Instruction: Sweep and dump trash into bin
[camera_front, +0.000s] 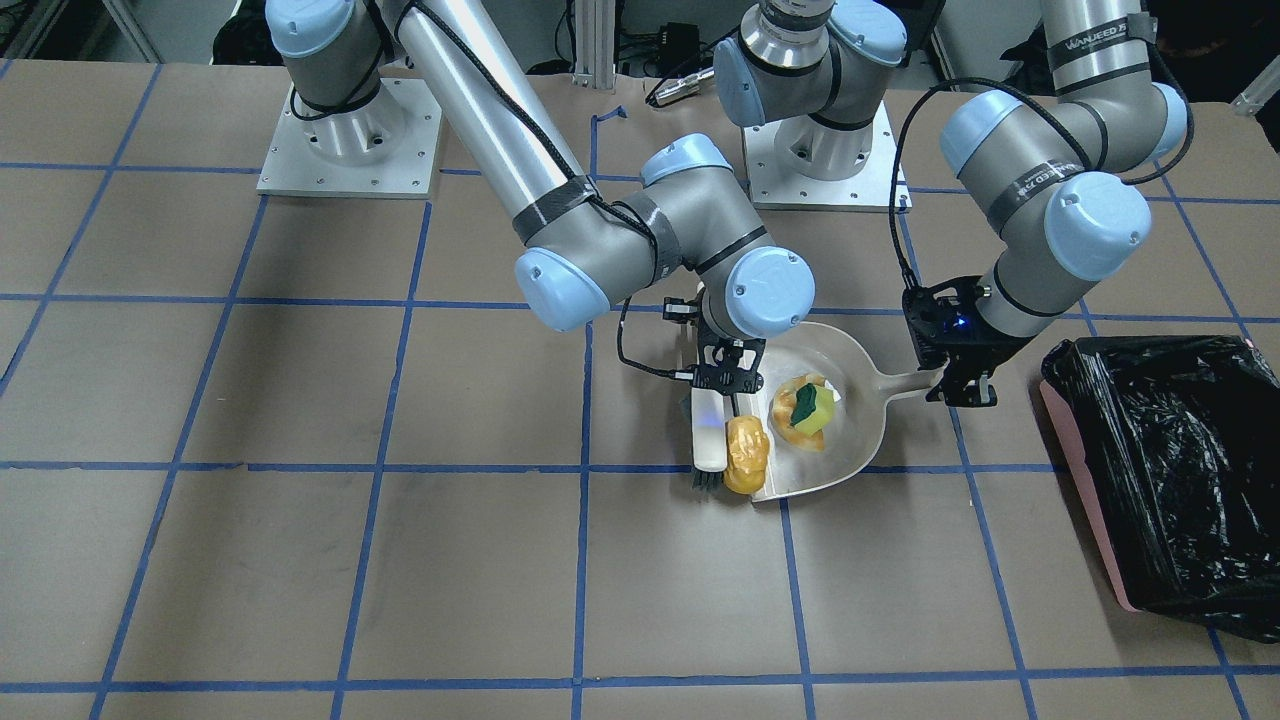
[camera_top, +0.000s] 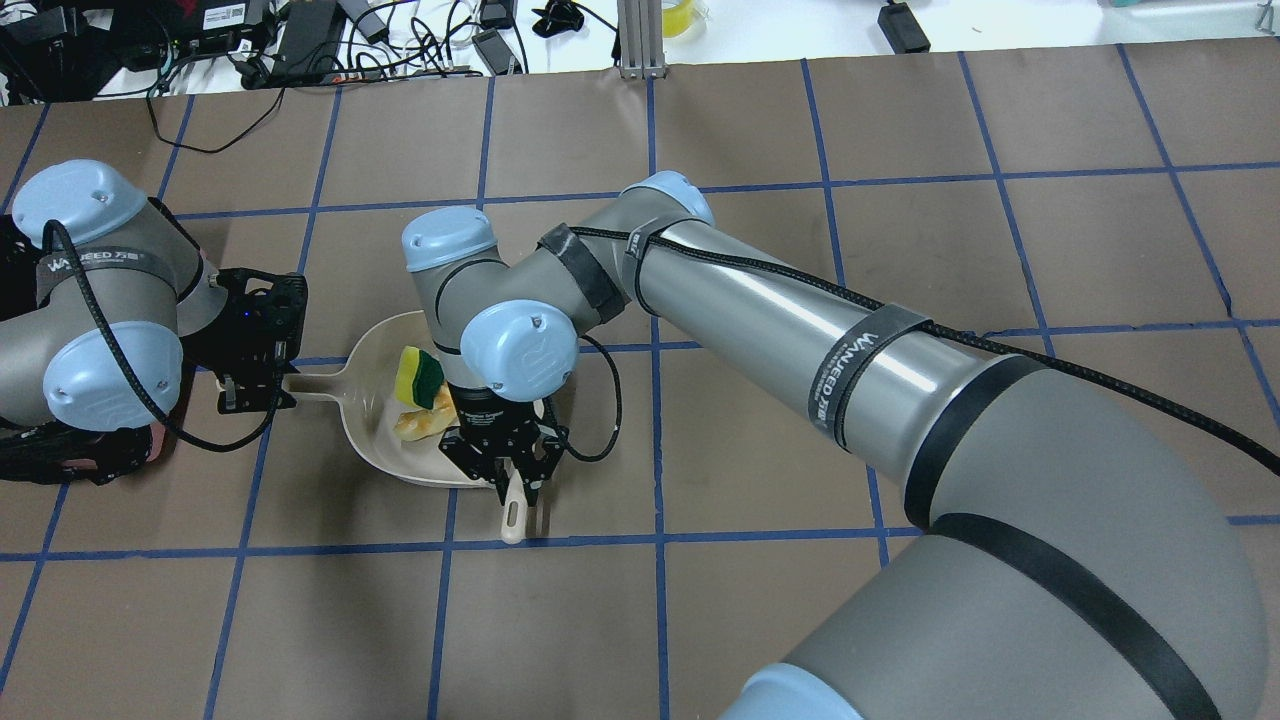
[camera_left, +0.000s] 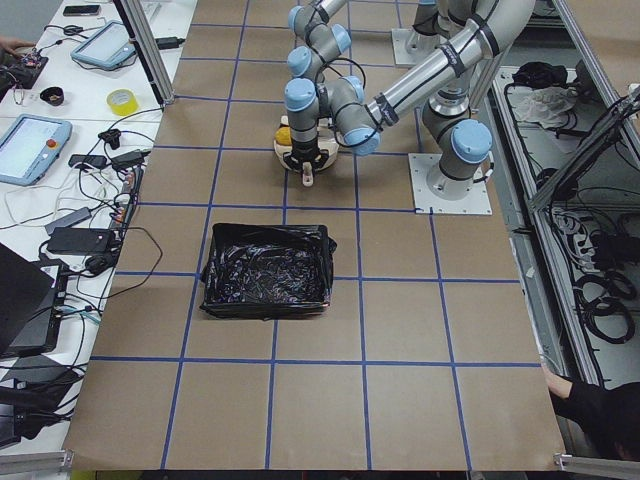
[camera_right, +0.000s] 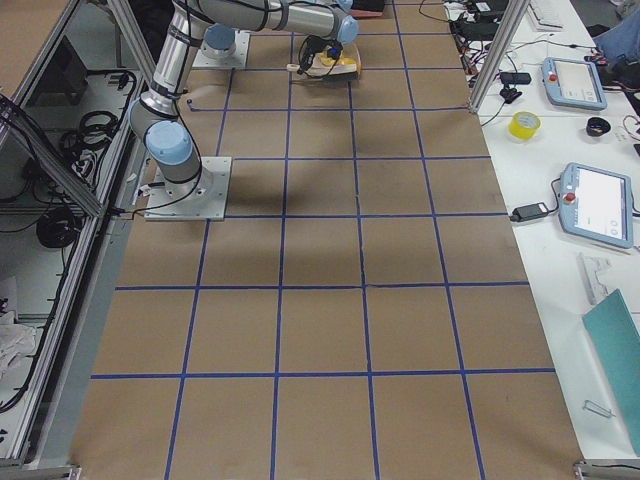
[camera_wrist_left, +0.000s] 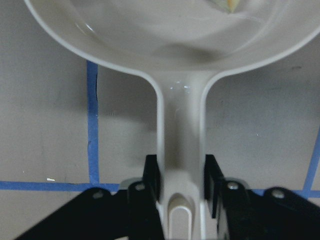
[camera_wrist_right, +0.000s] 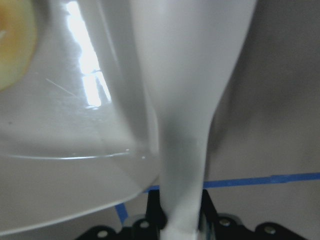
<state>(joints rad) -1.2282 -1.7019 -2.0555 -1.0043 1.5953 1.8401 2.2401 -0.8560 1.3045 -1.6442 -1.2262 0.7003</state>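
A cream dustpan is held tilted, its handle raised off the table. My left gripper is shut on its handle, one finger on each side. Inside the pan a yellow sponge with green backing rests on the tan pastry piece; both show from overhead, sponge and pastry. The golden roll sits at the pan's open lip, pressed against the cream brush. My right gripper is shut on the brush handle. The bin, pink with a black bag, stands beyond my left gripper.
Brown paper with a blue tape grid covers the table. Both arm bases stand at the robot's edge. In the exterior left view the bin sits about one grid square from the dustpan. Cables and devices lie on a side bench.
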